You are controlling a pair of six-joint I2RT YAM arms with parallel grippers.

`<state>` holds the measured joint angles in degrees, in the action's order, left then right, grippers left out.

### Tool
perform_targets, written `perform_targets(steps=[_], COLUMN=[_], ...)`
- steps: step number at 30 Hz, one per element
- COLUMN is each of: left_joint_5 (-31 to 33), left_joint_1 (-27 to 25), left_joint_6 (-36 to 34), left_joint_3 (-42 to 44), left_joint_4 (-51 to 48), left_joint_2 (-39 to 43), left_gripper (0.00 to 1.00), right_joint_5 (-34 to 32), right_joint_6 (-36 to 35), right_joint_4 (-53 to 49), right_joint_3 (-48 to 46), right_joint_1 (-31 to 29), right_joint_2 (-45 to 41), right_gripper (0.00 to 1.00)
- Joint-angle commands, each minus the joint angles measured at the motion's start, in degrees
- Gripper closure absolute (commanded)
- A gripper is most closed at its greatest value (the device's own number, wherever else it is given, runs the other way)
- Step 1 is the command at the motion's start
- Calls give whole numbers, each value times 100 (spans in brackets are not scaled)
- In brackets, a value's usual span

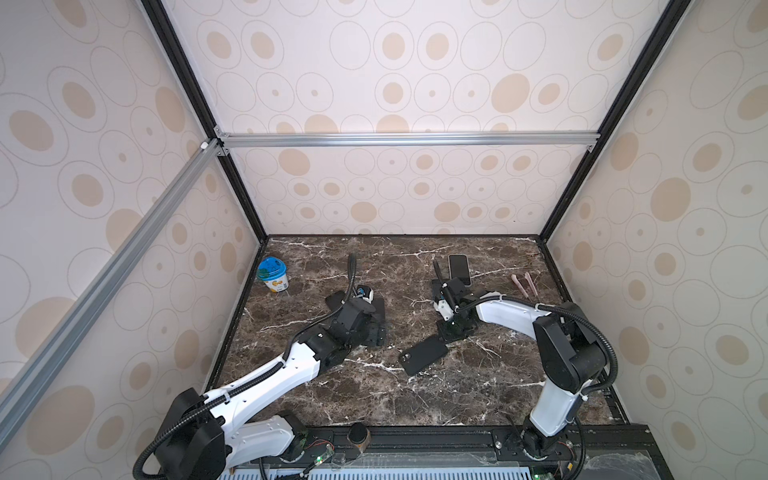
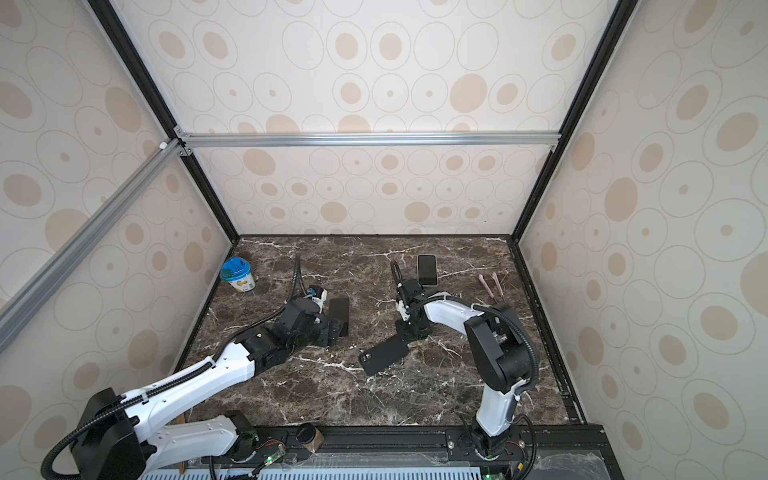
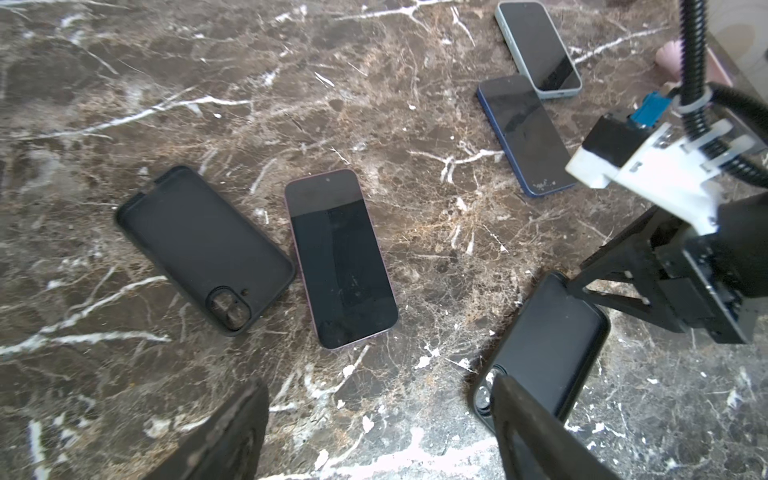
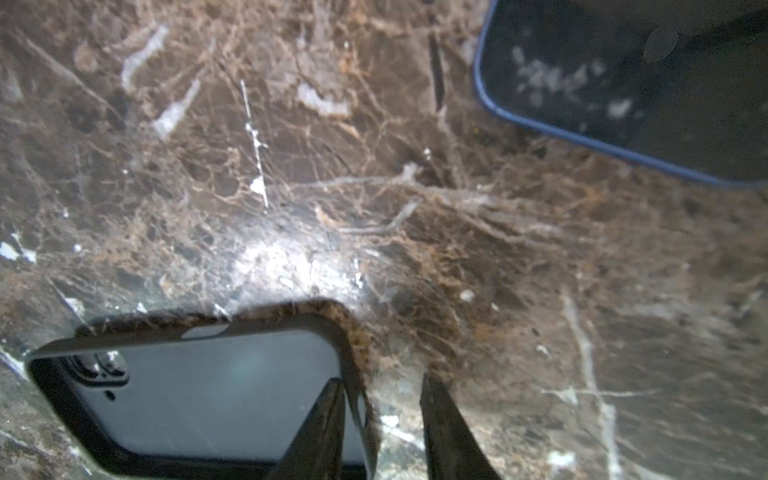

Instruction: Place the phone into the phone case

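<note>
left claw (image 3: 378,384): held wide apart, nothing gripped | right claw (image 4: 380,378): narrowly apart, set astride phone case (image 4: 199,399) wall | phone (image 3: 340,262): laid flat, screen up, on surface (image 3: 124,83)

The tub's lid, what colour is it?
Blue lid on the tub; clearest in a top view.

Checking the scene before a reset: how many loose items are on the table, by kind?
Phones: 3
Black cases: 2
Blue-lidded cup: 1
Pink sticks: 2
Total: 8
</note>
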<state>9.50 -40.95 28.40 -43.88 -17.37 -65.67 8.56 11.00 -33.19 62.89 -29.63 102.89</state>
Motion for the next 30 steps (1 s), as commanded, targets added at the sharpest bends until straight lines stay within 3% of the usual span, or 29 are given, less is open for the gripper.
perform_targets(steps=[1, 8, 18, 23, 27, 30], left_joint_5=[208, 263, 140, 53, -22, -90], left_joint_1=[78, 196, 296, 334, 382, 397], left_joint_6=[83, -45, -124, -190, -212, -229], left_joint_3=[37, -3, 121, 156, 239, 267], left_joint_4=[-243, -404, -306, -263, -181, -123], left_joint_2=[189, 300, 335, 326, 322, 285], left_gripper=[14, 13, 13, 13, 13, 13], right_joint_5=[-231, -665, -943, -1083, -1209, -1264], right_joint_6=[-66, 209, 963, 1315, 1614, 1744], right_joint_4=[-98, -251, -451, -590, -535, -532], right_joint_3=[148, 224, 256, 304, 205, 198], right_joint_1=[-141, -389, -391, -380, -373, -377], right_joint_2=[180, 328, 234, 156, 99, 87], right_gripper=[67, 71, 86, 89, 100, 100])
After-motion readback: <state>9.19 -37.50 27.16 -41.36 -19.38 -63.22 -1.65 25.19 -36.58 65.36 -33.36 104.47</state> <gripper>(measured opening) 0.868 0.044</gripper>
